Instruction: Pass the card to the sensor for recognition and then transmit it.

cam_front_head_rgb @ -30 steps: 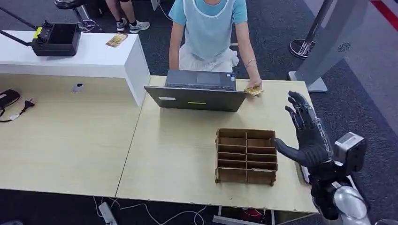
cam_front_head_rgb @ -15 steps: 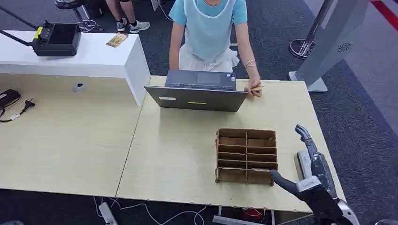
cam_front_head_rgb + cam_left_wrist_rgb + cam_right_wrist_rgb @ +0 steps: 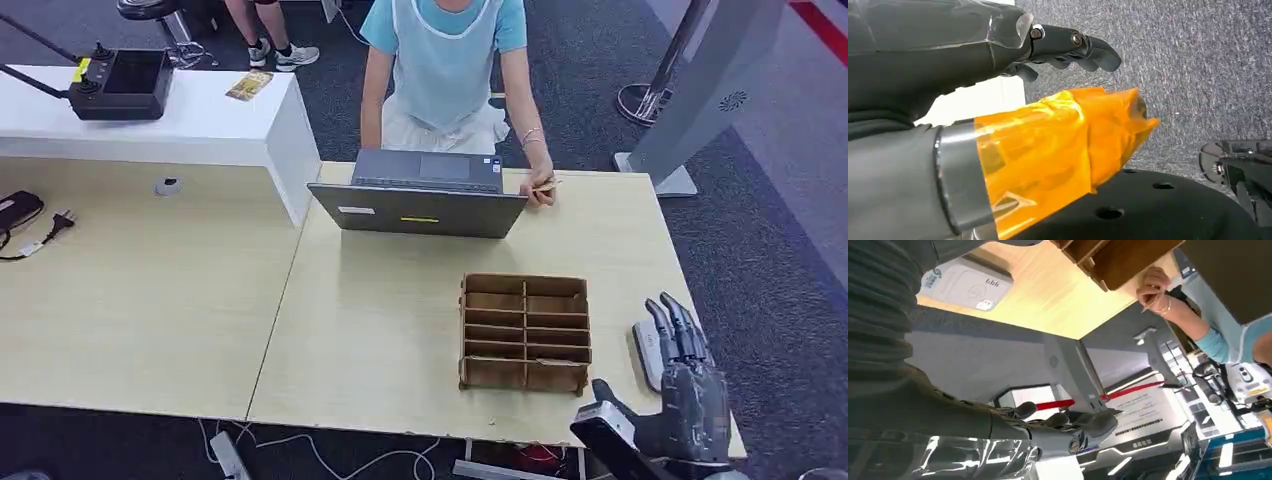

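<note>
Lowered since a second ago, my right hand [image 3: 688, 400] hangs empty, fingers apart, beside the sensor [image 3: 648, 352]; a person [image 3: 445, 60] holds the card [image 3: 547, 185] upright, awaiting handover.

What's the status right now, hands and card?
Right hand open, empty, at table's near right corner by the sensor pad. Left hand empty, hanging over carpet. Card with person's hand beside laptop. Wooden organizer between.

Pale wood-grain surface [image 3: 380, 330]; brown sectioned cardboard organiser [image 3: 525, 332], centre frame. Dark grey laptop [image 3: 420, 195] bears a yellow strip. Person's top [image 3: 445, 50] light blue. Carpet [image 3: 770, 230] speckled dark grey.
</note>
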### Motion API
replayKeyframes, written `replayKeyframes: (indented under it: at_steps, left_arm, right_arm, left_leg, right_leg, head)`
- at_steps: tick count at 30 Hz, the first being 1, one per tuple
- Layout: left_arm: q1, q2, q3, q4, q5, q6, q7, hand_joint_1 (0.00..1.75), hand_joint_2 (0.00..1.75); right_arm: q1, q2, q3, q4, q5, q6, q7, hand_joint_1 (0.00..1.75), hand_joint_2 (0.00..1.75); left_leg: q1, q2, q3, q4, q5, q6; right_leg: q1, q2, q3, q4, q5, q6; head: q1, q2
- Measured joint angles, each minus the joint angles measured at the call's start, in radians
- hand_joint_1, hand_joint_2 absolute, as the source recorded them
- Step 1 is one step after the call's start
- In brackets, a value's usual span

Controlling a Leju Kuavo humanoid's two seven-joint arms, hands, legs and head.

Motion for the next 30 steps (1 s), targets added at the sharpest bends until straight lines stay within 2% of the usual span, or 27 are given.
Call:
replayKeyframes:
  at_steps: [9, 17, 20, 30]
  left_arm:
    - [-0.002, 0.001, 0.002, 0.0, -0.01, -0.003, 0.001, 0.0, 0.0]
    - [-0.003, 0.001, 0.002, 0.0, -0.028, -0.006, 0.004, 0.0, 0.0]
    - [-0.003, 0.001, 0.002, 0.0, -0.033, -0.009, 0.005, 0.0, 0.0]
    - [-0.005, 0.001, 0.002, 0.0, -0.035, -0.01, 0.005, 0.0, 0.0]
  right_arm:
    - [-0.003, -0.056, 0.096, 0.01, 0.044, 0.03, 0.068, 0.0, 1.75]
    - [-0.052, -0.073, 0.175, 0.061, 0.194, 0.046, 0.165, 0.0, 1.75]
    - [-0.067, -0.079, 0.182, 0.076, 0.245, 0.044, 0.201, 0.0, 1.75]
    - [-0.106, -0.079, 0.191, 0.13, 0.326, 0.06, 0.242, 0.0, 1.75]
  left_leg:
    - [0.0, 0.0, 0.0, 0.0, 0.0, 0.0]
    - [0.0, 0.0, 0.0, 0.0, 0.0, 0.0]
    - [0.0, 0.0, 0.0, 0.0, 0.0, 0.0]
    - [0.0, 0.0, 0.0, 0.0, 0.0, 0.0]
  right_leg:
    - [0.0, 0.0, 0.0, 0.0, 0.0, 0.0]
    - [0.0, 0.0, 0.0, 0.0, 0.0, 0.0]
    - [0.0, 0.0, 0.0, 0.0, 0.0, 0.0]
    - [0.0, 0.0, 0.0, 0.0, 0.0, 0.0]
  head:
    - [0.0, 0.0]
    - [0.0, 0.0]
    - [0.0, 0.0]
    - [0.0, 0.0]
